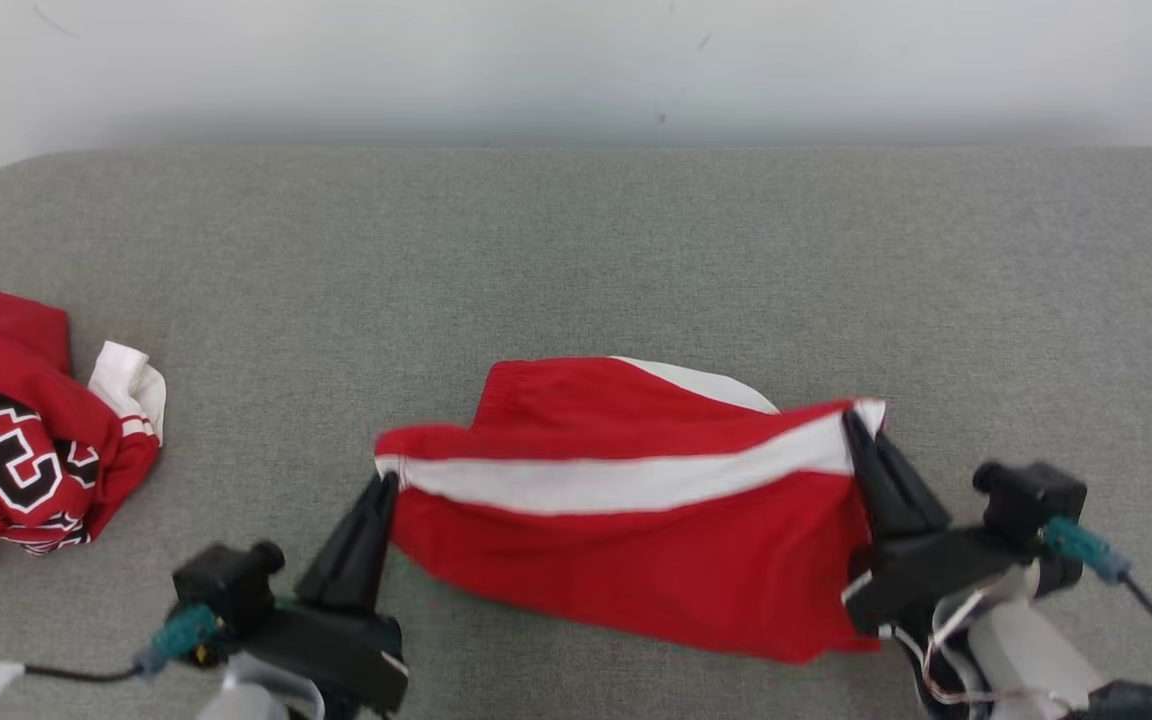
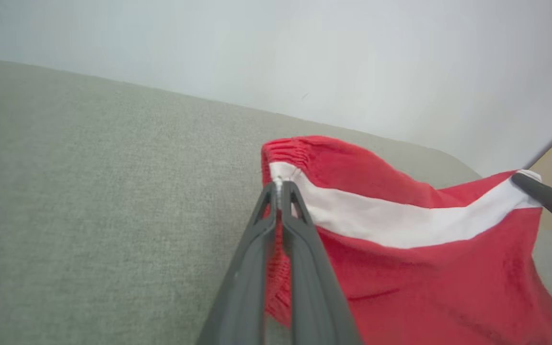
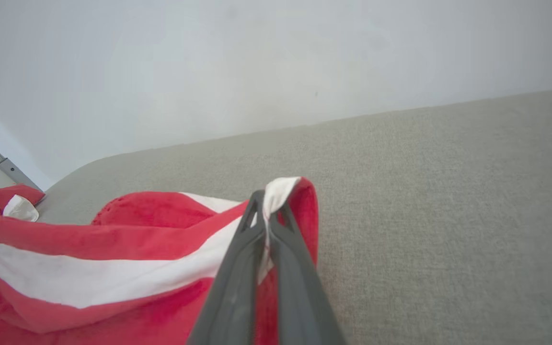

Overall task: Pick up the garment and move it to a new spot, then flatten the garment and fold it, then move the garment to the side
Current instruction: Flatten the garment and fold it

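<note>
Nearest, the left pincer leans up and to the right from the lower left, clamped on the left end of the garment. The right pincer leans the opposite way, pinching the right end at its white stripe. The red garment lies across the near middle of the grey counter, long axis left to right (gathered waistband at the left). Far left, a crumpled red jersey shows a black "3". Beyond is a white wall.
</note>
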Controlling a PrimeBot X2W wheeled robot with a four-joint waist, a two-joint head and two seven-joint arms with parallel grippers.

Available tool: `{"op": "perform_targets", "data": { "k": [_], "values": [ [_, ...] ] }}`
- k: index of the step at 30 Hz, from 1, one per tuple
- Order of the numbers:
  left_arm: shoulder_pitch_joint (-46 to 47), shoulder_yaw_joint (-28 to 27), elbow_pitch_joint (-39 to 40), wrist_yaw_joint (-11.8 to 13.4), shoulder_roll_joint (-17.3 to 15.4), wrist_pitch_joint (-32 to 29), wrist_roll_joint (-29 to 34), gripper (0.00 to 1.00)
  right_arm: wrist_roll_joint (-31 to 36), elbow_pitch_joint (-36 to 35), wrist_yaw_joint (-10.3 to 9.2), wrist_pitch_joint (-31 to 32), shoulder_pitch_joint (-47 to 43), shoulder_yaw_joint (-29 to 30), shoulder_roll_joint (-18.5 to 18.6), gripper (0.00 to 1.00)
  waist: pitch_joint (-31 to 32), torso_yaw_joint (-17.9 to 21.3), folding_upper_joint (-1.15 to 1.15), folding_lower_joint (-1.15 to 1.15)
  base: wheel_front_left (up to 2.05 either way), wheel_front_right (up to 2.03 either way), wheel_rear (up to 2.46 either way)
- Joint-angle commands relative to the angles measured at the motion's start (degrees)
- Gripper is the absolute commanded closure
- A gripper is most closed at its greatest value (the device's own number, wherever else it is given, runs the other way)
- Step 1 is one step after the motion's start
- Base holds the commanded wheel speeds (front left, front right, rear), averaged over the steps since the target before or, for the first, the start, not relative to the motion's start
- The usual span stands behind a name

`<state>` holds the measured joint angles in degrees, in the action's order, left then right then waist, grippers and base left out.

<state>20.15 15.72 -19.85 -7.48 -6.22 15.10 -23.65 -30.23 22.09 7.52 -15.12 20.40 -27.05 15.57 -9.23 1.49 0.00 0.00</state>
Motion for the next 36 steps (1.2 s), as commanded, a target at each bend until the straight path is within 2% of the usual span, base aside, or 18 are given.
{"op": "perform_targets", "data": {
  "k": [1, 8, 11, 14, 19, 23, 27, 31, 34, 35, 36],
  "values": [
    [2.2, 0.8, 1.1, 0.0, -1.9, 0.1, -0.7, 1.0, 0.6, -0.9, -0.06, 0.0, 2.3, 0.3, 0.2, 1.0, 0.2, -0.1, 0.0, 0.0, 0.0, 0.0, 0.0],
    [18.7, 7.0, 1.7, 0.1, -11.4, 0.1, -2.1, 1.0, 3.1, -2.0, -0.06, 0.0, 14.9, 2.7, 1.9, 1.0, -0.9, -0.8, 0.0, 0.0, 0.0, 0.0, 0.0],
    [28.6, 10.4, -1.0, 0.1, -15.3, 0.1, -1.8, 1.0, 4.8, 0.1, -0.06, 0.0, 24.1, 2.9, 2.2, 1.0, -3.2, -0.4, 0.0, 0.0, 0.0, 0.0, 0.0],
    [39.4, 12.8, -4.0, 0.1, -17.7, 0.1, -1.4, 1.0, 7.1, 4.5, -0.06, 0.0, 34.3, 3.0, 2.2, 1.0, -6.4, -0.4, 0.0, 0.0, 0.0, 0.0, 0.0],
    [54.9, 13.4, -7.4, 0.1, -17.4, 0.1, 1.2, 1.0, 12.5, 13.1, -0.07, 0.0, 51.5, 4.7, 2.6, 1.0, -11.5, -0.7, 0.0, 0.0, 0.0, 0.0, 0.0],
    [62.4, 11.6, -6.0, 0.1, -15.8, 0.1, 3.1, 1.0, 17.8, 17.8, -0.07, 0.0, 61.2, 8.7, 1.8, 1.0, -14.7, -0.2, 0.0, 0.0, 0.0, 0.0, 0.0],
    [62.9, 10.0, -4.5, 0.1, -14.5, 0.1, 3.4, 1.0, 20.4, 19.6, -0.07, 0.0, 64.6, 10.0, 1.0, 1.0, -16.2, 0.4, 0.0, 0.0, 0.0, 0.0, 0.0],
    [58.2, 13.1, -3.7, 0.1, -14.6, 0.1, 2.0, 1.0, 19.3, 20.0, -0.06, 0.0, 62.1, 8.9, -0.1, 1.0, -17.3, 1.5, 0.0, 0.0, 0.0, 0.0, 0.0],
    [52.7, 12.7, -2.9, 0.1, -14.4, 0.1, 0.1, 1.0, 16.7, 18.4, -0.06, 0.0, 56.6, 7.1, 0.1, 1.0, -17.4, 2.1, 0.0, 0.0, 0.0, 0.0, 0.0],
    [42.9, 12.3, -2.3, 0.0, -13.2, 0.1, 0.3, 1.0, 10.9, 15.2, -0.07, 0.0, 45.6, 6.2, 1.6, 1.0, -16.5, 2.4, 0.0, 0.0, 0.0, 0.0, 0.0],
    [40.4, 11.9, -2.1, 0.1, -12.7, 0.1, 0.4, 1.0, 9.7, 14.6, -0.06, 0.0, 42.8, 6.4, 1.9, 1.0, -16.1, 2.4, 0.0, 0.0, 0.0, 0.0, 0.0]
  ]
}}
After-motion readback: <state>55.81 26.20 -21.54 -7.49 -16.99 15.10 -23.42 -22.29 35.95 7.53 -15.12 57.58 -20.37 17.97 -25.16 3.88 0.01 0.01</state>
